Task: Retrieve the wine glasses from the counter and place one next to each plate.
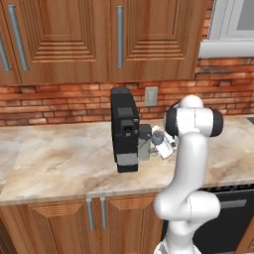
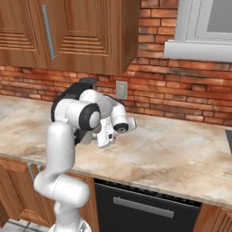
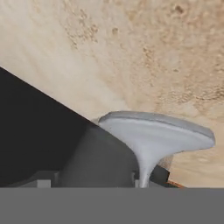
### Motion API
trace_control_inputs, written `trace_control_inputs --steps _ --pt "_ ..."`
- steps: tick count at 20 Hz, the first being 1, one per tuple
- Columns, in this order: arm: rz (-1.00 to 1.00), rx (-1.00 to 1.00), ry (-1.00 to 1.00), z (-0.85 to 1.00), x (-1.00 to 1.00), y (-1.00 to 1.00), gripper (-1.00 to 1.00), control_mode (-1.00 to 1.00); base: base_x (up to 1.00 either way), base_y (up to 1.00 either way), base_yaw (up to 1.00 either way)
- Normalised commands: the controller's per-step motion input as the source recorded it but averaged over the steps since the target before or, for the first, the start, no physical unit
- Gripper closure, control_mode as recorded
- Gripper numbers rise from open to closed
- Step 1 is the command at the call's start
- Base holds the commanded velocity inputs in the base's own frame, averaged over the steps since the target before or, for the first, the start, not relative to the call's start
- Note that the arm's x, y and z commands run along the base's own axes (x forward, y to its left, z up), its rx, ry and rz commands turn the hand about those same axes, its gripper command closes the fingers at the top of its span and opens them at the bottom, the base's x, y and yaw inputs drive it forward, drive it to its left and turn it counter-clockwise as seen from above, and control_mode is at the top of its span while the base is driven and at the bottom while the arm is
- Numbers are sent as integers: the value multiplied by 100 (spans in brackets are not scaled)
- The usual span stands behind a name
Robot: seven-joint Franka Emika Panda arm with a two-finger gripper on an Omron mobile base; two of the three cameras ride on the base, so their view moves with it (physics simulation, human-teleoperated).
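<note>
Wine glass (image 3: 153,140), clear and greyish with a round foot and thin stem, fills the lower middle of the hand view: the foot spreads just ahead of the gripper, and the stem narrows down towards the bottom edge, where the fingertips sit. A small dark finger tip (image 3: 160,174) shows just right of the stem, very near it; whether it touches cannot be told. Beyond the foot lies the beige-tan marbled stone counter (image 3: 131,52), and a large black body, the black box-shaped coffee machine (image 3: 39,131), fills the area left of the stem.

From the left base view, the white arm's two-finger gripper (image 1: 158,142) hangs low over the counter just beside the coffee machine's right side, with the rounded greyish glass foot beside the fingers. How far apart the fingers stand, and whether they clamp the glass, cannot be told. In the right base view the white hand sits beside the dark machine above the stone top.
</note>
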Motion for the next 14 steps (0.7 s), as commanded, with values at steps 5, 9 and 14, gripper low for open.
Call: trace_control_inputs --steps 5,9,14 --pt "0 0 0 78 -41 -8 100 -100 0 0 0" --pt "0 0 15 100 -48 -38 100 -100 0 0 0" --pt "-3 2 35 100 -50 -68 100 -100 0 0 0"
